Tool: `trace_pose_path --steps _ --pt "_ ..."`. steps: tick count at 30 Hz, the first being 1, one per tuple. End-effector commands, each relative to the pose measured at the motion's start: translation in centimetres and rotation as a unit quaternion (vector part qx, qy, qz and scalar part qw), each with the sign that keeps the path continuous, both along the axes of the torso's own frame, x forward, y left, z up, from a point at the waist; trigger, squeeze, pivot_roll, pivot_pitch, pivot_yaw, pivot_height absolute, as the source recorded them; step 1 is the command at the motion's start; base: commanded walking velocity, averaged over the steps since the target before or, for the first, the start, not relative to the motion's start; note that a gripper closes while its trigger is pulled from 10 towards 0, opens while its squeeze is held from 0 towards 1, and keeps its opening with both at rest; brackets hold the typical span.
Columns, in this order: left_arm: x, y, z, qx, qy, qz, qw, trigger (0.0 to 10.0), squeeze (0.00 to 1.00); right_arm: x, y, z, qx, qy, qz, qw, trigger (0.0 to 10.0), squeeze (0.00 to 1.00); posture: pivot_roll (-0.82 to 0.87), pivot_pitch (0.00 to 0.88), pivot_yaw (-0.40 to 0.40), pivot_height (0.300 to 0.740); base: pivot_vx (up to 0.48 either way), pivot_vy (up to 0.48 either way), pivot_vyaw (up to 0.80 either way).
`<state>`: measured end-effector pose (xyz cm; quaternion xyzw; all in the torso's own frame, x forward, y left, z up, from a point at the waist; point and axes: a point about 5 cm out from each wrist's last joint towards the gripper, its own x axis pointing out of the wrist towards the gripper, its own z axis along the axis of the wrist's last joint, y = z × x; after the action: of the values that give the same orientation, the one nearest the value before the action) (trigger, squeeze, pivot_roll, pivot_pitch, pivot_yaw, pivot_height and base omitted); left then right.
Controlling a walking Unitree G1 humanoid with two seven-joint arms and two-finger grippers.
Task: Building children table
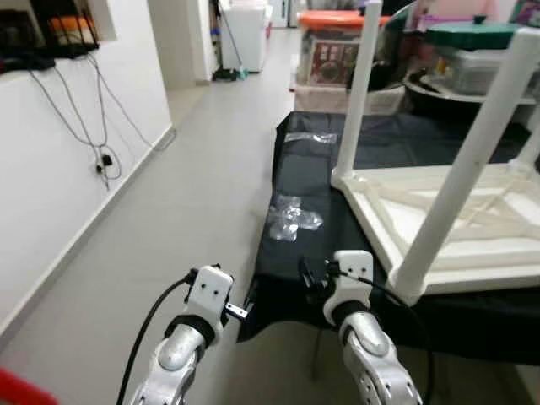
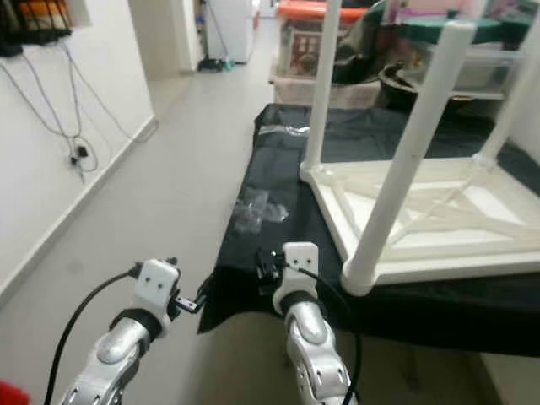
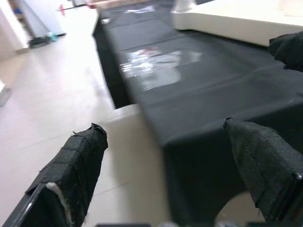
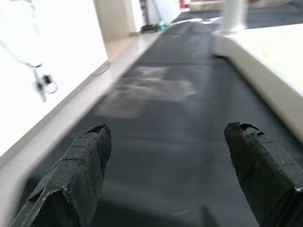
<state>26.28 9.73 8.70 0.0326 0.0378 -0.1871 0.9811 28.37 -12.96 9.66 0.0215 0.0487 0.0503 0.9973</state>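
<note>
the white children's table (image 1: 439,219) lies upside down on the right part of a desk (image 1: 380,143) covered in black cloth, legs pointing up. its near leg (image 1: 468,160) stands at the near left corner of the frame, close to the desk's near edge; a far leg (image 1: 359,89) rises at the far left corner. strips of clear tape are stuck to the cloth to the left of the frame, with another strip of clear tape (image 1: 308,137) farther back.

left claw (image 3: 170,175): spread wide, empty, at the near left corner of the desk, partly over the floor. right claw (image 4: 165,175): spread wide, empty, low over the cloth at the near edge, facing the tape with the frame on its right.

risks noted:
- the right arm is near the near leg; a sideways reach could knock it and shift the frame toward the edge.
- the loose cloth hangs over the near edge; a claw catching it could drag everything on it.
- the bags are thin and slippery, so a pinch may gather cloth instead.
- whether the legs are fully seated cannot be judged.
</note>
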Motion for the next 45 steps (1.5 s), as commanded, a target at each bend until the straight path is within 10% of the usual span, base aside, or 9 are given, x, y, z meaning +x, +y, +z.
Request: trace_pose_path --steps 1,13,21,23,26,45 --pt "-0.2 -0.2 -0.2 -0.006 0.008 -0.006 1.000 10.0 0.00 0.3 0.0 0.6 0.000 -0.017 0.003 1.000 10.0 0.00 0.03 0.000 -0.032 0.740 0.000 0.000 0.00" --pt "-0.8 -0.4 0.2 -0.015 0.005 -0.007 1.000 10.0 0.00 5.3 2.8 6.9 0.001 -0.112 0.045 0.993 10.0 0.00 0.05 0.000 -0.044 0.740 0.000 0.000 0.00" --pt "-0.8 -0.4 0.2 -0.015 0.005 -0.007 1.000 10.0 0.00 5.3 2.8 6.9 0.001 -0.112 0.045 0.993 10.0 0.00 0.05 0.000 -0.044 0.740 0.000 0.000 0.00" --pt "-2.3 -1.1 1.5 -0.018 -0.006 -0.016 1.000 10.0 0.00 10.6 4.1 9.8 -0.086 -0.062 0.019 0.994 10.0 0.00 0.08 0.087 -0.077 0.740 0.000 0.000 0.00" --pt "-2.7 -1.3 1.9 -0.019 -0.009 -0.019 1.000 10.0 0.00 11.7 4.1 10.7 -0.113 -0.046 0.007 0.993 10.0 0.00 0.08 0.087 -0.077 0.740 0.000 0.000 0.00" --pt "-6.9 -2.4 4.2 -0.043 -0.001 -0.042 0.998 10.0 0.00 13.7 -3.2 13.3 -0.103 -0.016 -0.157 0.982 10.0 0.00 0.10 0.233 -0.093 0.740 0.000 0.000 0.00"
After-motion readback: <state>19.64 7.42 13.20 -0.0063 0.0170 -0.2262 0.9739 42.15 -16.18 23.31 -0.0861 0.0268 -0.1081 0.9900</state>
